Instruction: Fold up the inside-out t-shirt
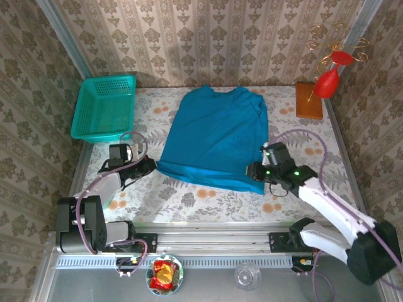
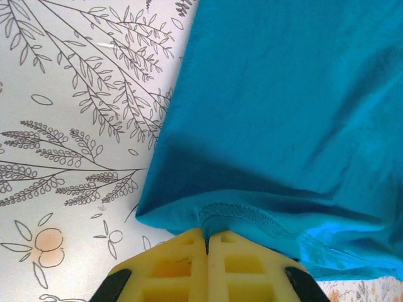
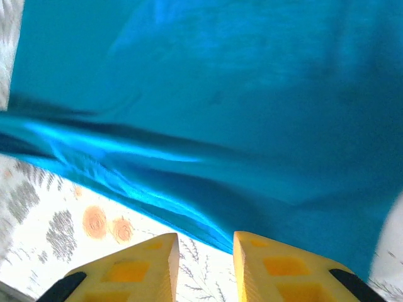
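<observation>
Mid-table [image 1: 189, 202] we've got the inside-out t-shirt [image 1: 214, 135] lying flat, collar toward 12 o'clock. At its 7 o'clock corner our left gripper [image 2: 206, 238] is pinched tight on the hem. At 5 o'clock our right gripper [image 3: 206, 246] sits with its fingers spread, right at the hem edge.

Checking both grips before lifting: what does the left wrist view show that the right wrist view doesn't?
Left wrist: the left claw is closed, pinching the t-shirt at a corner of its stitched hem. Right wrist: the right claw is open, with the cloth edge reaching its fingertips but not clamped; the picture is blurred. Both: blue cloth over the floral table cover, and yellow fingers.
</observation>
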